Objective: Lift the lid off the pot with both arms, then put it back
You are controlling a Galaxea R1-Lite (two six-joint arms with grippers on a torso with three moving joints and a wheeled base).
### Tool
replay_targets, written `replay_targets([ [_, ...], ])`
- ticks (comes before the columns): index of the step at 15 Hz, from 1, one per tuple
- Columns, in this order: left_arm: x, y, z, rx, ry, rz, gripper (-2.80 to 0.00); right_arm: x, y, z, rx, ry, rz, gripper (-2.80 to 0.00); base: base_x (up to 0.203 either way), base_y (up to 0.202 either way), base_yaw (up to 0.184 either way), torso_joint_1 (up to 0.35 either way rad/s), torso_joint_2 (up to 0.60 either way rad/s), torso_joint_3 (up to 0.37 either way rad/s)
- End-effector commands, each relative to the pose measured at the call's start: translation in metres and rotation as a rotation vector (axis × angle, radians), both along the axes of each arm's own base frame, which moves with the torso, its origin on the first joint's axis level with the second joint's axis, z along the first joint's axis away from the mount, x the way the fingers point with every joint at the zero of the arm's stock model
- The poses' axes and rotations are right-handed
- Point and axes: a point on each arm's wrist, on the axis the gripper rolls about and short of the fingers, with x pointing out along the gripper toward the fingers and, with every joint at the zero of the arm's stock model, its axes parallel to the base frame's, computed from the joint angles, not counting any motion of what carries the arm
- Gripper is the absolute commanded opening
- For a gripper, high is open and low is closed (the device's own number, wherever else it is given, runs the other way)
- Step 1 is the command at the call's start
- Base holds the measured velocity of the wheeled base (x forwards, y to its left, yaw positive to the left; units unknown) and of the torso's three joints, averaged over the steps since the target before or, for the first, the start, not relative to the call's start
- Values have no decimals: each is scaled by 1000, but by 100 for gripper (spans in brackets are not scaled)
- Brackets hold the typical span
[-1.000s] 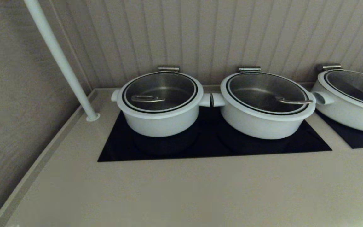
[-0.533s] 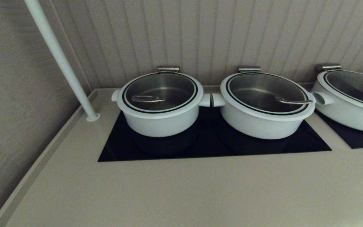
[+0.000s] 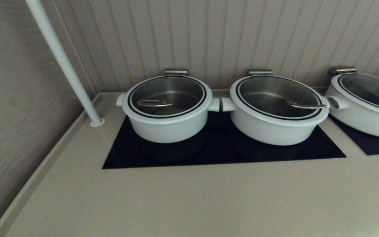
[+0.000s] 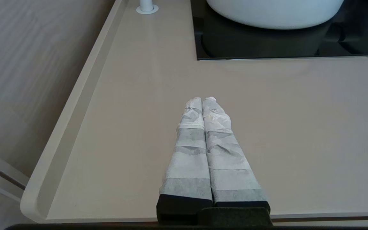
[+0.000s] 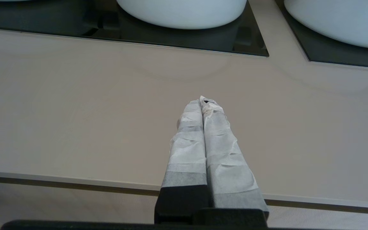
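Lid (image 3: 166,97) sits on the pot (image 3: 167,108) at the back-left of the worktop (image 3: 189,197), while left gripper (image 4: 202,101) and right gripper (image 5: 203,101) hang clenched and empty near its front edge (neither touching anything), so both should unclench before reaching in evenly.

A beige bench (image 3: 189,200) is seen with a black glass panel (image 3: 222,154) set into it. On the panel's right half a wide white pot (image 3: 275,131) is placed, covered by a glass lid (image 3: 276,95). A third white pot (image 3: 364,115) is cut off at the far right. A white pole (image 3: 61,59) is fixed at the left, before a ribbed wall (image 3: 242,36).
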Motion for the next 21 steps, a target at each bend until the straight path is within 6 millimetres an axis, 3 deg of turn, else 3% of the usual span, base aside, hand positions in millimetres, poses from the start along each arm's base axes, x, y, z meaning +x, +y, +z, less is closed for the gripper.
replay_targets([
  [1,0,0,0,0,-1,1,-280,0,0,0,-1,2,1,-280,0,0,0,0,0,0],
  [8,0,0,-1,102,7,-12,-280,0,0,0,-1,2,1,-280,0,0,0,0,0,0],
  [21,0,0,0,88,0,-19,-280,0,0,0,-4,1,1,-280,0,0,0,0,0,0],
])
